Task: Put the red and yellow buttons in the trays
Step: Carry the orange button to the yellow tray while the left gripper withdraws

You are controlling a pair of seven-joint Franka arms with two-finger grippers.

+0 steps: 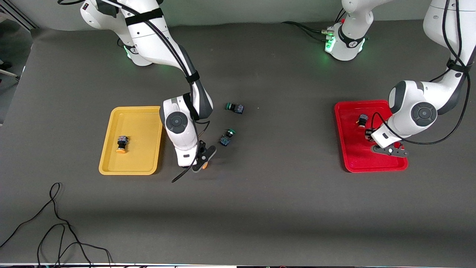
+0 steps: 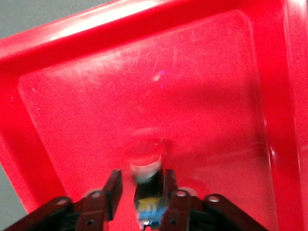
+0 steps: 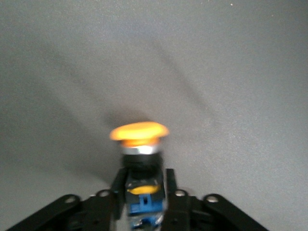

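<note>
My right gripper (image 1: pixel 202 159) is shut on a yellow-capped button (image 1: pixel 204 166), just above the grey table beside the yellow tray (image 1: pixel 143 123). In the right wrist view the fingers (image 3: pixel 169 185) clamp its black-and-blue body, orange cap (image 3: pixel 139 131) pointing outward. Another yellow button (image 1: pixel 122 144) lies in the yellow tray. My left gripper (image 1: pixel 390 150) is low over the red tray (image 1: pixel 349 156). In the left wrist view a red-capped button (image 2: pixel 147 166) sits between its open fingers (image 2: pixel 114 188), against one and clear of the other, on the tray floor (image 2: pixel 96 96). A second red button (image 1: pixel 362 120) lies in that tray.
Two green-capped buttons (image 1: pixel 235 108) (image 1: pixel 227 137) lie on the table near the right gripper, toward the middle. A loose black cable (image 1: pixel 55 223) lies at the table's near edge at the right arm's end.
</note>
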